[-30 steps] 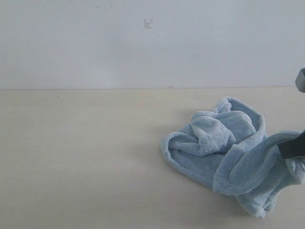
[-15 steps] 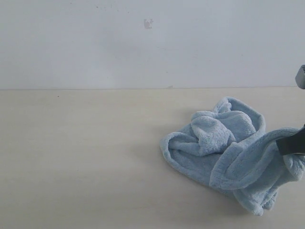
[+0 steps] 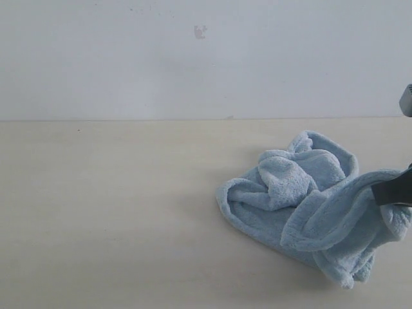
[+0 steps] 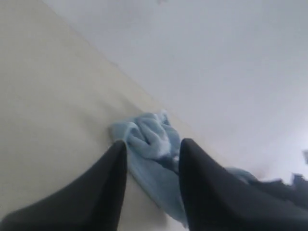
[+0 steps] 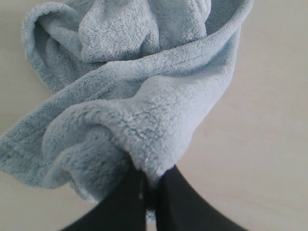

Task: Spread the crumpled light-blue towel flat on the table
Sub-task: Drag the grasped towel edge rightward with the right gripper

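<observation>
The light-blue towel (image 3: 302,193) lies crumpled on the right side of the beige table (image 3: 109,212). Its right part is lifted off the surface in a thick fold, held by my right gripper (image 3: 394,193) at the view's right edge. In the right wrist view the dark fingers (image 5: 175,199) are pinched tight on that fold of the towel (image 5: 139,110), and the rest hangs down to the table (image 5: 269,120). My left gripper (image 4: 151,149) is open and empty, well away from the towel (image 4: 154,144), which shows far off between its fingers. It is outside the exterior view.
A plain white wall (image 3: 193,58) rises behind the table's far edge. Bare tabletop stretches to the left of the towel and in front of it.
The right gripper has risen slightly, lifting the towel's right fold higher. The lower hanging edge has shifted slightly toward the left.
</observation>
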You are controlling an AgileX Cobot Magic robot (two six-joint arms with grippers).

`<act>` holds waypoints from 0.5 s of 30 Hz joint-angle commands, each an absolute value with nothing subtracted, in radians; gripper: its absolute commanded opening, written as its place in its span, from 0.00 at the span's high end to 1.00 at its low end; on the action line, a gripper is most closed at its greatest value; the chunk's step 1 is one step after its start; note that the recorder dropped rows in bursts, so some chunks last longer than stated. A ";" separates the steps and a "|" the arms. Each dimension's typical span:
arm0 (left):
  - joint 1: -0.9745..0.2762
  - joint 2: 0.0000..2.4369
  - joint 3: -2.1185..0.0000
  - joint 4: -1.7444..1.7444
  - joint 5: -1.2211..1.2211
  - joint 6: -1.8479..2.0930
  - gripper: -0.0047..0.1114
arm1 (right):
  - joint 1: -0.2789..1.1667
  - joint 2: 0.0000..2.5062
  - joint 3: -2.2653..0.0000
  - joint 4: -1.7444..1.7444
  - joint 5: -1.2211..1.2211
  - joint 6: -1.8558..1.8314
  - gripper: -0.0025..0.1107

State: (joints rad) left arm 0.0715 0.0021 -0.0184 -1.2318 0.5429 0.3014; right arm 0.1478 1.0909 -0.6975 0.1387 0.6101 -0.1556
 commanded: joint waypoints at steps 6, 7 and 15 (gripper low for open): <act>0.076 0.084 -0.106 -1.515 0.721 0.651 0.63 | 0.139 1.081 -0.697 0.151 0.592 -0.162 0.98; 0.076 0.090 -0.109 -1.531 0.705 0.673 0.63 | 0.139 1.081 -0.697 0.151 0.592 -0.162 0.98; 0.076 0.088 -0.109 -1.744 0.590 0.676 0.63 | 0.139 1.081 -0.697 0.160 0.594 -0.166 0.98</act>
State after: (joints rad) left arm 0.0715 0.0841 -0.1013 -1.6917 0.6251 0.6657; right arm 0.1478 1.0909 -0.6975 0.1494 0.6060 -0.1556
